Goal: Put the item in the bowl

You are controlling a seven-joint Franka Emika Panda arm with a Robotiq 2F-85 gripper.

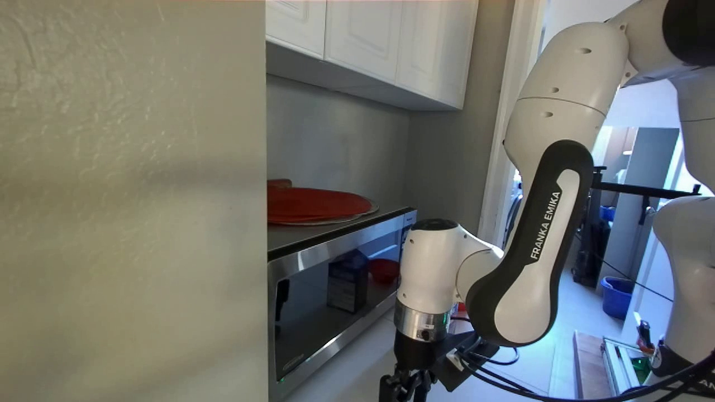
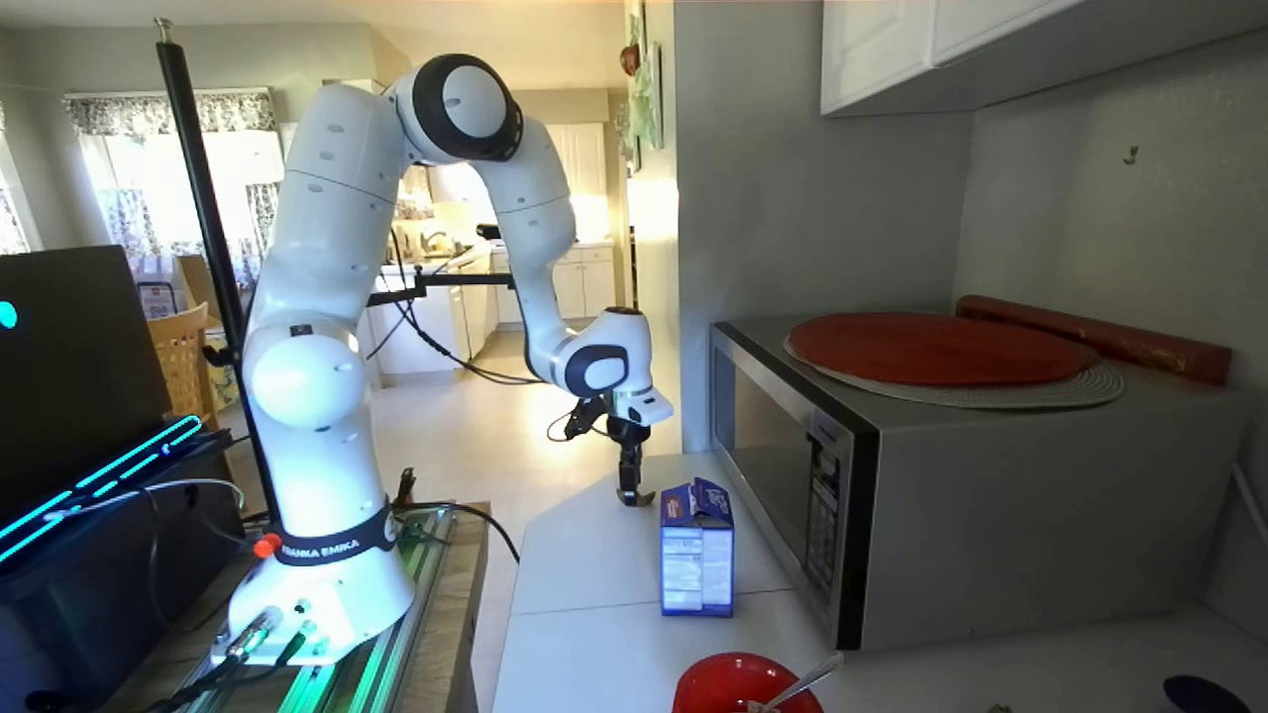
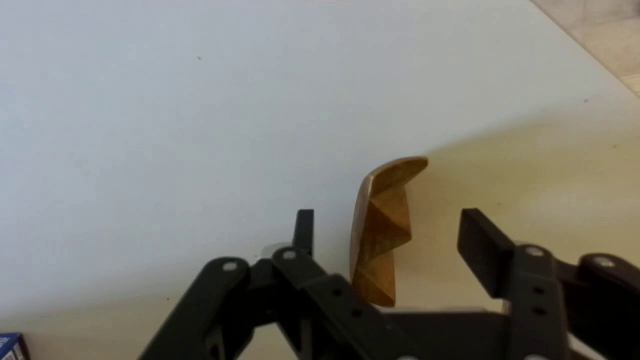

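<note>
Lying on the pale worktop [image 3: 175, 150], near the centre of the wrist view: the item [image 3: 384, 227], golden brown, folded into zigzag ridges. To either side of it, the fingertips of the hand [image 3: 389, 230], spread apart, with worktop showing in both gaps. Ridges clear only in the wrist view; in an exterior view, the same item [image 2: 645, 499] as just a small brown curve low at the fingertips, below mid-frame. Whether touching the worktop with those fingertips: impossible to tell.

In an exterior view, at the lower edge: the red bowl [image 2: 705, 678], cut by the frame, with a metal utensil [image 2: 810, 680] leaning over the rim. Between item and bowl, a blue box [image 2: 697, 569], standing upright, flaps raised at the top. Of that box, only a corner at the lower left of the wrist view.

Along the right in an exterior view, a microwave [image 2: 1040, 525], topped by a pale woven mat [image 2: 1075, 394] and a red round sheet [image 2: 941, 349]. Seen only in an exterior view: reflections [image 1: 384, 271] of box and bowl in the microwave's glass door, below centre. Hand there, cut by the lower edge.
</note>
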